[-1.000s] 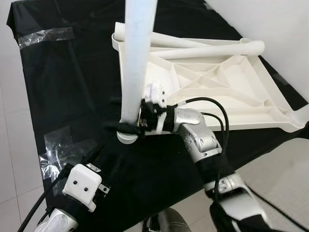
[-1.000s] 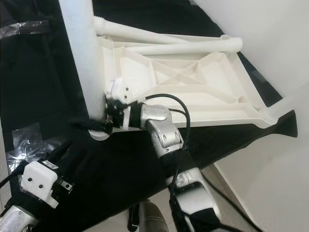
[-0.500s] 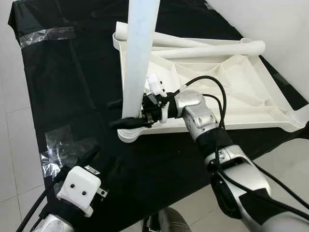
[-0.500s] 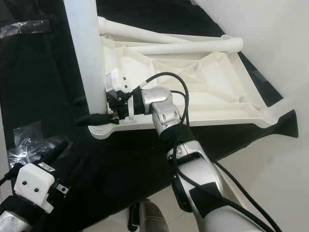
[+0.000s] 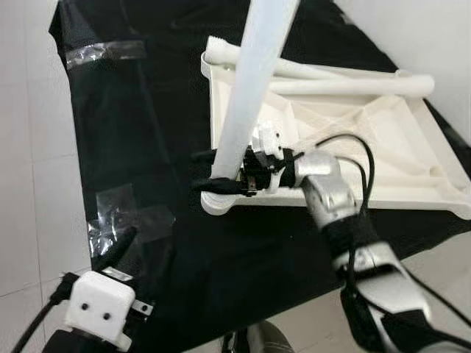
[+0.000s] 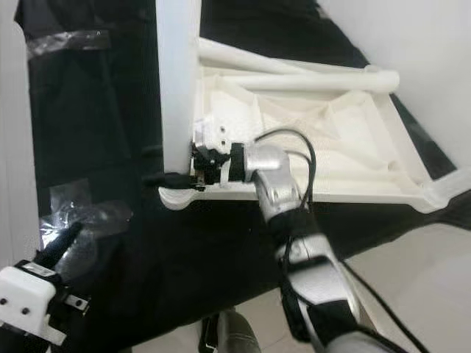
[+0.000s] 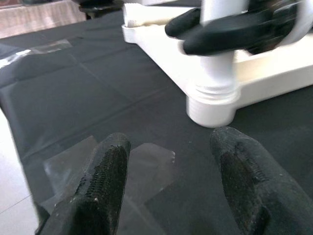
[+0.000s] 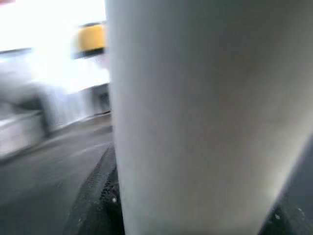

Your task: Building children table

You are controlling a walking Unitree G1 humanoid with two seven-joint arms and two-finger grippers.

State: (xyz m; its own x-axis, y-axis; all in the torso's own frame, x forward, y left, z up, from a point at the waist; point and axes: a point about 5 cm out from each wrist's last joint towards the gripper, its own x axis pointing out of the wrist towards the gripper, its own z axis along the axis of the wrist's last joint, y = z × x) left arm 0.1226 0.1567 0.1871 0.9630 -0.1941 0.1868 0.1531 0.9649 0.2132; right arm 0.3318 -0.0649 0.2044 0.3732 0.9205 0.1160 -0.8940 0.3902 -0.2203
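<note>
White plastic is what you have in front of you: the upturned children's table top (image 5: pixel 383 158) lies ribbed side up on the black cloth (image 5: pixel 125 140) covering the bench, filling the scene from 12 to 3 o'clock. At its near-left corner, just left of centre, one table leg (image 5: pixel 254 88) stands in the corner socket (image 7: pixel 211 105), leaning slightly to the right as it rises out of frame. Your right gripper (image 5: pixel 215 170) reaches in from 4 o'clock, and its black jaws are clenched around the base of that leg, one finger on either side, just above the socket; the right wrist view is taken up by the pale leg with dark finger pads (image 8: pixel 100 196) at its edges. Two spare legs (image 5: pixel 353 84) lie flat across the far edge of the table top, around 1 o'clock. Your left gripper (image 7: pixel 171 181) hangs low at 7 o'clock, well apart from the table top, its jaws released and spread over a patch of clear tape (image 7: pixel 146 161) stuck to the cloth. Another strip of tape (image 5: pixel 103 53) sits at 11 o'clock
</note>
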